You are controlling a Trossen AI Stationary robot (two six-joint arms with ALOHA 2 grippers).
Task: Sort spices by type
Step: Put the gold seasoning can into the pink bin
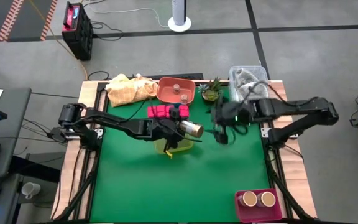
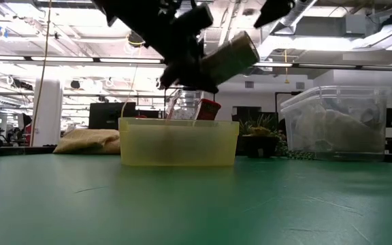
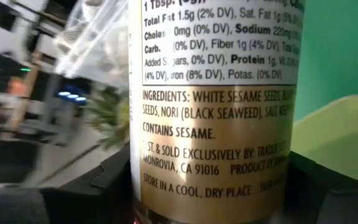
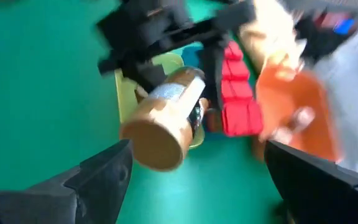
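My left gripper [image 1: 174, 127] is shut on a tan round spice jar [image 1: 192, 129] with a printed label [image 3: 216, 118], above a yellow container [image 1: 174, 147]. The low view shows the jar [image 2: 231, 57] tilted over that container [image 2: 179, 143]. My right gripper [image 1: 220, 135] is open and empty, just right of the jar; its fingers [image 4: 104, 174] stand wide apart. Pink blocks [image 1: 160, 112] lie on the green mat behind the container. Two more tan jars [image 1: 257, 199] stand in a pink tray [image 1: 241, 211] at the near right. My left gripper pinches the jar's round labelled side [image 3: 166, 186] between its two fingers [image 3: 98, 186], at the end nearer the arm. The fingers come from the table's left. The jar is lifted clear above the yellow container, and its free end [image 2: 249, 46] points up and toward the right.
An orange bowl [image 1: 176, 91], a yellow cloth [image 1: 129, 88], a small green plant [image 1: 211, 91] and a clear plastic bin [image 1: 246, 78] line the far edge. The near half of the green mat [image 1: 166, 193] lies bare apart from the pink tray.
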